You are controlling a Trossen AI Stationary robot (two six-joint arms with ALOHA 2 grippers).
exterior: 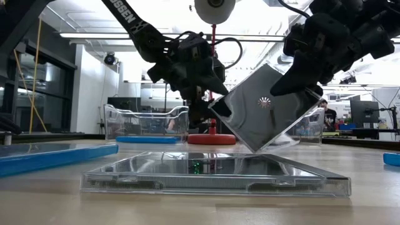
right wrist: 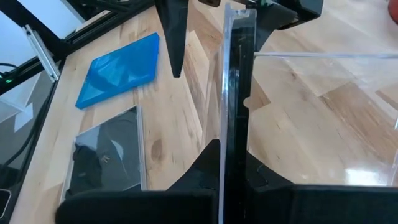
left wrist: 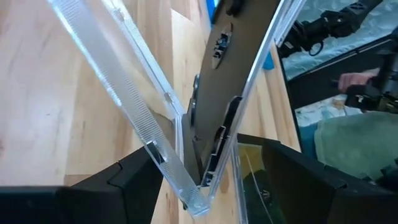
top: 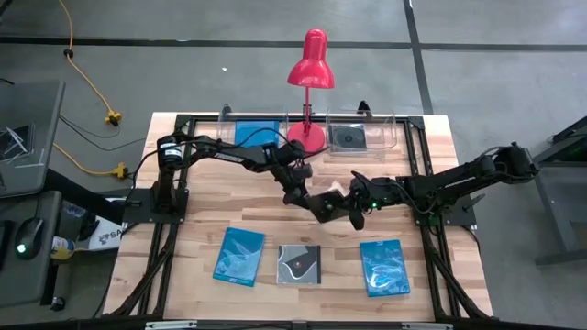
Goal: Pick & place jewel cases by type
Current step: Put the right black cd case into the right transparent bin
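So the table (top: 174, 275) is set up with two clear trays along the far edge on either side of a red lamp (top: 310, 69): the left tray (top: 249, 131) has a blue case in it, the right tray (top: 362, 137) has a dark one. Along the near edge there's still a row of three cases lying flat: a blue jewel case (top: 239, 256), a dark jewel case with a white swirl (top: 300, 264) and another blue patterned case (top: 383, 268).

The step in hand looks like a mid-air handover above the middle of the table. Both arms meet there on one dark jewel case (exterior: 265, 109), which hangs tilted on a corner, well clear of the wood. The right end effector (right wrist: 233, 186) is clamped tight on one edge of it. The left end effector (left wrist: 199, 180) has its fingers apart and straddling the opposite edge of the case, which sits down between them, though I honestly can't tell if the pads are touching the plastic yet.

My read on the next move: the left has to close firmly before the right lets go, otherwise the case drops. Being dark, it presumably belongs in the right tray with the other dark one.
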